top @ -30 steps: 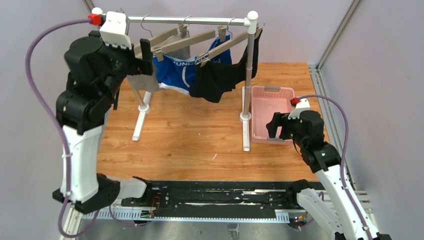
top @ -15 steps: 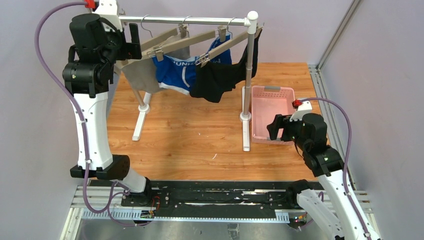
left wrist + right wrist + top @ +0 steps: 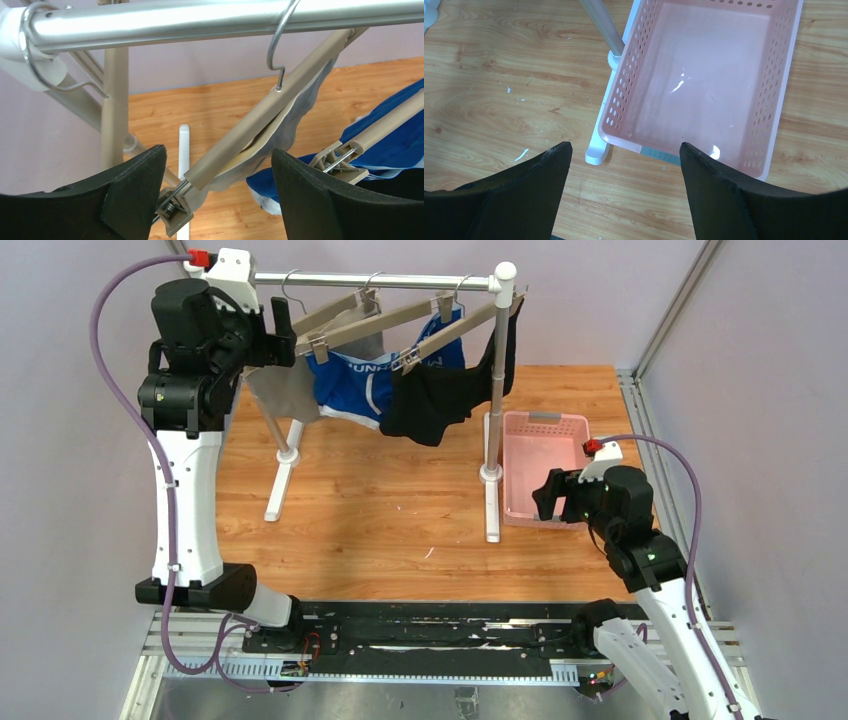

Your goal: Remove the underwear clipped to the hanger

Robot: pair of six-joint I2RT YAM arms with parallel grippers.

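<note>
Three pieces of underwear hang clipped to tan hangers on a rack rail (image 3: 370, 281): grey (image 3: 287, 392), blue with white trim (image 3: 350, 388), black (image 3: 435, 400). My left gripper (image 3: 283, 328) is raised at the left end of the grey piece's hanger (image 3: 325, 318). In the left wrist view the left gripper (image 3: 218, 155) is open, the hanger bar (image 3: 260, 115) passes between its fingers untouched, and the clip (image 3: 172, 212) sits by the left finger (image 3: 125, 192). Grey cloth (image 3: 295, 120) and blue cloth (image 3: 387, 135) hang beyond. My right gripper (image 3: 545, 498) is open and empty, low by the basket.
A pink perforated basket (image 3: 545, 420) stands at the right beside the rack's right post (image 3: 495, 390). In the right wrist view the right gripper (image 3: 625, 145) hovers over the basket's near wall (image 3: 624, 85) and the rack's white foot (image 3: 596, 152). Purple walls close in on both sides.
My left arm moved down, then shifted the gripper slightly right so its fingers flank the grey piece's hanger end. The right arm barely moved. All three pieces stay clipped.
</note>
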